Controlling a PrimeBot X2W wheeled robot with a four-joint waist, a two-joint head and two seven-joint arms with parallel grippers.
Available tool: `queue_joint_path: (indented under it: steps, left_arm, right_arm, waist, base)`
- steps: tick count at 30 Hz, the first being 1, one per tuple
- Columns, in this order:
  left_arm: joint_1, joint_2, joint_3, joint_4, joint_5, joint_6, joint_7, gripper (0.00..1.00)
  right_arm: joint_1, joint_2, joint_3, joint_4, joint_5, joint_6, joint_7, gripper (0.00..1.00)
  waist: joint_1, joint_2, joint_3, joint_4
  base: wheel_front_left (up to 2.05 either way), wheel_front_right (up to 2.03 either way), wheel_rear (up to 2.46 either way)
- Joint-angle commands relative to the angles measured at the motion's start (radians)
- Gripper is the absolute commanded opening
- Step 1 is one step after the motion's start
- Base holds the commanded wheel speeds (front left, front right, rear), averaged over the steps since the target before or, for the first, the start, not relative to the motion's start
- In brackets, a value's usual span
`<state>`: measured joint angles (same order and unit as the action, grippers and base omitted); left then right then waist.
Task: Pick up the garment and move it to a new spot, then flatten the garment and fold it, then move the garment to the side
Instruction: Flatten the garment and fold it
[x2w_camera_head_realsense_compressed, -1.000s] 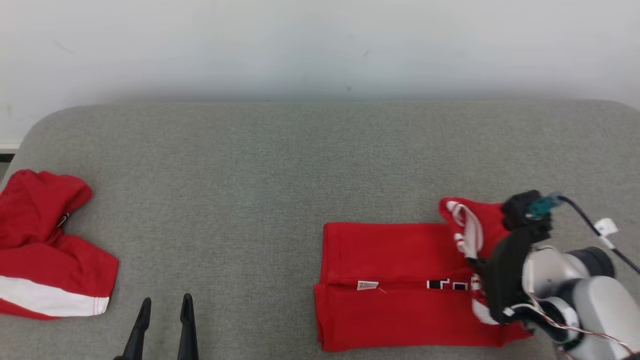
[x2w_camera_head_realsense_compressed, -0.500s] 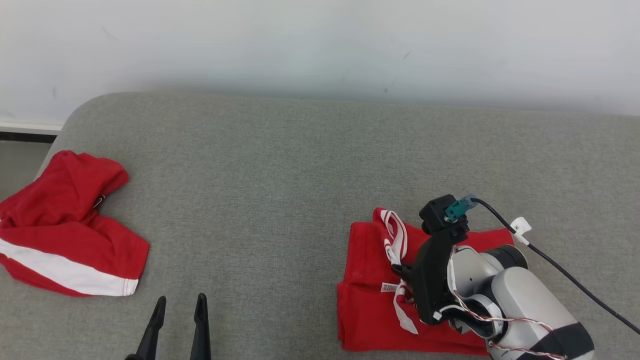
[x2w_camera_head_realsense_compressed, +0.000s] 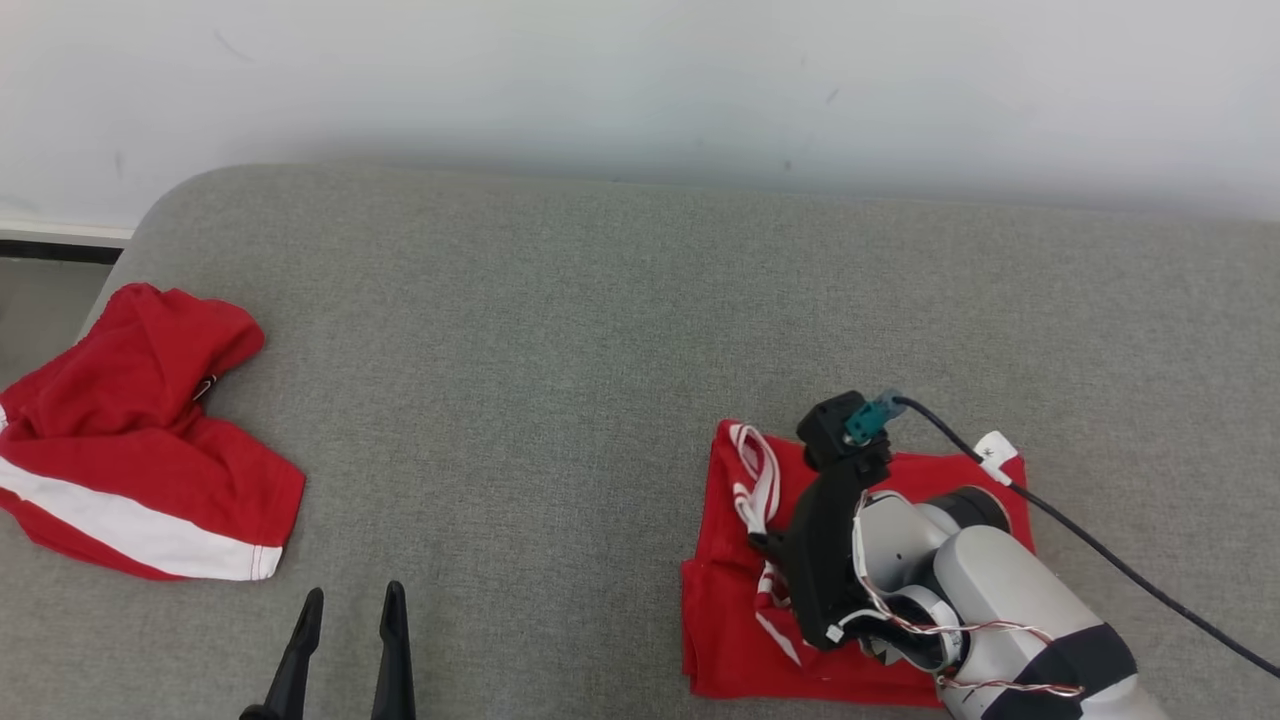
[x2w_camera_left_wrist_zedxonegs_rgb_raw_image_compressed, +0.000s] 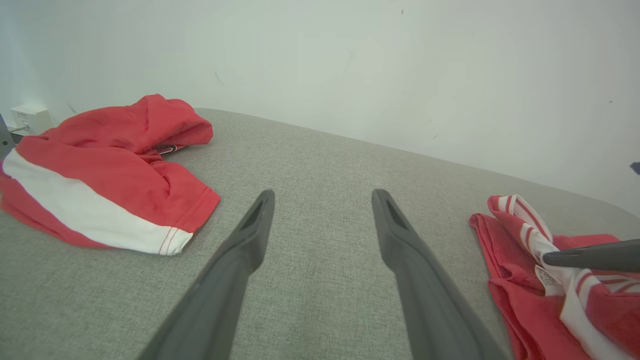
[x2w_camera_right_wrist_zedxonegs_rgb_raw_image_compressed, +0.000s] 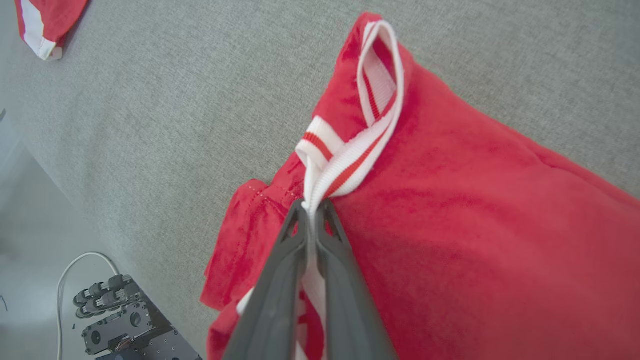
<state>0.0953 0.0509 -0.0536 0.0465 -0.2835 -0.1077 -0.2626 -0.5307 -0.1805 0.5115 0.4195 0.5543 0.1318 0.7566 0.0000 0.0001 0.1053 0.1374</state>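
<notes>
Gripping: right gripper (x2w_camera_right_wrist_zedxonegs_rgb_raw_image_compressed: 312, 206) pinched closed on the striped collar band (x2w_camera_right_wrist_zedxonegs_rgb_raw_image_compressed: 372, 115) of the garment (x2w_camera_head_realsense_compressed: 905, 470).
Garment place: folded, at 4 o'clock on the grey cushion (x2w_camera_head_realsense_compressed: 560, 350), head view.
Left gripper (x2w_camera_left_wrist_zedxonegs_rgb_raw_image_compressed: 322, 197): fingers spread, empty, 7 o'clock.
Handling: light, limp knit; probably sags and unfolds if lifted by the band alone, so pinching through the stacked layers looks safer.
Second red garment (x2w_camera_head_realsense_compressed: 130, 440): crumpled, 9 o'clock.

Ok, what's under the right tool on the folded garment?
A white-and-red striped trim, pinched in the right tool, lying on the folded red garment, which rests on the grey cushion. The tool hides the trim's middle. Whatever lies beneath the fabric is covered.
</notes>
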Motion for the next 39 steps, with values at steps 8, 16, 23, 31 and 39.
queue_joint_path:
  steps: [8, 16, 23, 31, 39]
  left_arm:
    - [-0.020, -0.001, -0.003, -0.001, -0.006, 0.006, -0.003, 1.00]
    - [-0.003, -0.001, 0.016, 0.000, 0.004, 0.009, -0.003, 1.00]
    - [0.017, -0.001, 0.023, -0.006, 0.010, 0.010, -0.003, 1.00]
    - [0.037, -0.001, 0.035, -0.012, 0.016, 0.009, -0.003, 1.00]
    - [0.054, -0.001, 0.045, 0.002, 0.029, 0.004, -0.003, 1.00]
  right_arm:
    - [-0.022, 0.013, 0.036, 0.028, 0.052, -0.002, -0.033, 1.00]
    - [-0.006, 0.014, -0.057, -0.064, 0.130, -0.002, -0.190, 1.00]
    - [0.118, -0.087, -0.204, -0.152, 0.051, -0.002, -0.397, 1.00]
    - [0.351, -0.152, -0.366, -0.181, -0.109, -0.002, -0.620, 1.00]
    - [0.535, -0.089, -0.441, -0.196, -0.207, -0.002, -0.833, 1.00]
  waist:
    - [0.0000, -0.0001, 0.006, -0.011]
    - [0.0000, -0.0001, -0.021, -0.036]
    - [0.0000, -0.0001, -0.060, -0.062]
    - [0.0000, -0.0001, -0.087, -0.096]
    - [0.0000, -0.0001, -0.120, -0.127]
  base:
    - [0.00, 0.00, 0.00]
    - [0.00, 0.00, 0.00]
    - [0.00, 0.00, 0.00]
    - [0.00, 0.00, 0.00]
    - [0.00, 0.00, 0.00]
